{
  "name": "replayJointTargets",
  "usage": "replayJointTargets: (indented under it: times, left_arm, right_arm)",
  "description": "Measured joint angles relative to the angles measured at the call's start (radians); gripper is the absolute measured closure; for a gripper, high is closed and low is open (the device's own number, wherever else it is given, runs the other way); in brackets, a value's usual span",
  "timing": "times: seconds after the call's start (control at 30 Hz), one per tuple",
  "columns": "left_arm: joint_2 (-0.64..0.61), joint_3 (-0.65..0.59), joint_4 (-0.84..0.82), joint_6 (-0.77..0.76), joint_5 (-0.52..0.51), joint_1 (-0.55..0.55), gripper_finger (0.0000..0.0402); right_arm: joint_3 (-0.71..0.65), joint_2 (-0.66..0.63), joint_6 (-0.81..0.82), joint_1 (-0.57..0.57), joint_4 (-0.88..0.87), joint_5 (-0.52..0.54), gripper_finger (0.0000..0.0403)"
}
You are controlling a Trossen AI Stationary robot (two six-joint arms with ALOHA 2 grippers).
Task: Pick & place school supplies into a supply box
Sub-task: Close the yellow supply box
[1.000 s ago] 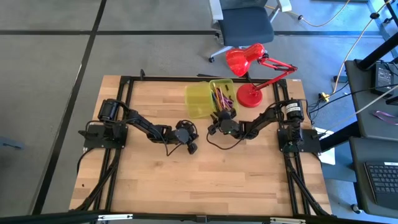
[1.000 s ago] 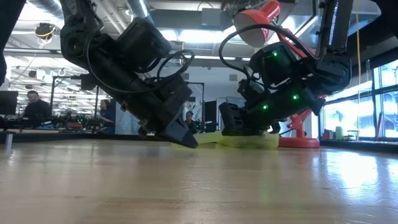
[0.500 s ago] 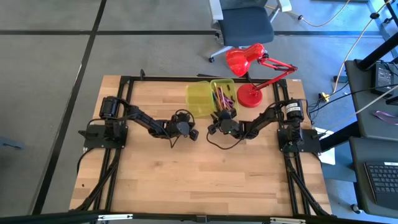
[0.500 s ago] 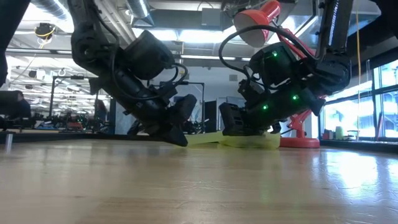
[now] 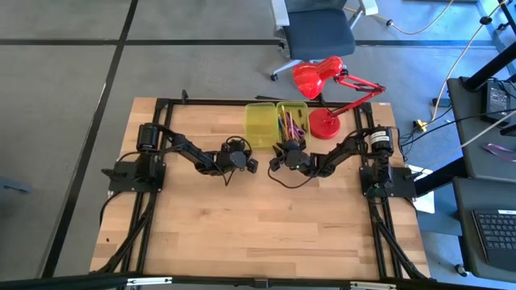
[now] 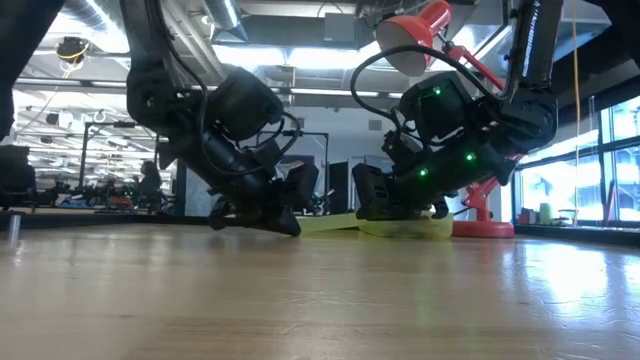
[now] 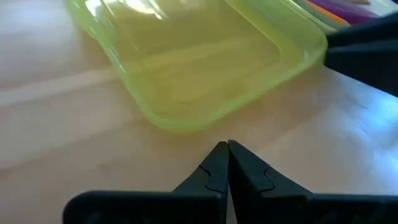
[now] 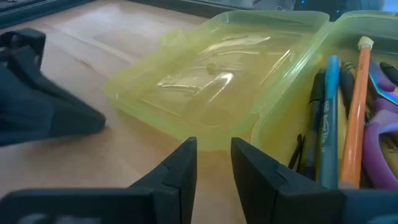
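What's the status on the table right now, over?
Left gripper shut, empty, at the supply box's bare half. Right gripper part open, empty, at the hinge. School supplies in the other half. Red lamp behind, clear.

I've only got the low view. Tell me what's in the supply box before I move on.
Observer: Pens, pencils and purple scissors lie in one half of the supply box; the other half is empty.
Operator: Report the left hand.
Observer: The left hand is shut, holding nothing, just short of the empty half's corner.
Operator: Now the right.
Observer: The right hand has its fingers a little apart, empty, facing the seam between the halves.
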Motion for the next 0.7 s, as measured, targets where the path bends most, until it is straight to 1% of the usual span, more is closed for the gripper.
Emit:
replayJointTargets:
  times: [0.1,0.33,0.43,0.57,0.7]
  left_arm:
    - [0.001,-0.001,0.012,0.015,-0.021,0.015,0.0399]
    - [0.017,0.000,0.032,0.000,0.016,0.059,0.0401]
    - [0.029,0.001,0.052,0.004,0.002,0.064,0.0399]
    - [0.031,-0.001,0.057,0.026,-0.050,0.064,0.0399]
    - [0.033,-0.002,0.055,0.051,-0.146,0.065,0.0400]
  right_arm:
    - [0.000,0.000,-0.001,0.000,0.002,0.000,0.0299]
    - [0.000,0.000,-0.003,0.000,0.005,-0.007,0.0299]
    - [0.000,0.000,-0.004,0.000,0.009,-0.030,0.0299]
    - [-0.001,0.000,-0.051,0.004,0.035,-0.091,0.0299]
    - [-0.001,0.000,-0.091,0.018,0.059,-0.089,0.0299]
